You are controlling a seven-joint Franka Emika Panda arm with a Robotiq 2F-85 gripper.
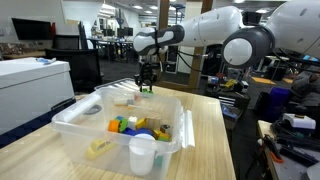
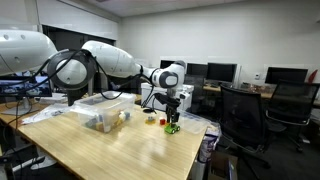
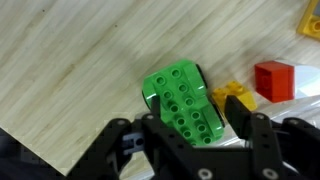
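Observation:
My gripper point(image 3: 195, 118) is down at the wooden table, with its two black fingers on either side of a green studded toy block with black wheels point(image 3: 182, 98). The fingers are part open over the block, which sits tilted between them at table level. The gripper and the green block also show in both exterior views point(image 1: 146, 86) point(image 2: 173, 124). Just beside the green block lie a yellow block point(image 3: 236, 96) and a red block point(image 3: 273, 80).
A clear plastic bin point(image 1: 75, 118) holds several coloured blocks, with a white cup point(image 1: 142, 154) at its near corner. The bin also shows on the table in an exterior view point(image 2: 105, 112). Office chairs point(image 2: 245, 115) and desks with monitors stand around the table.

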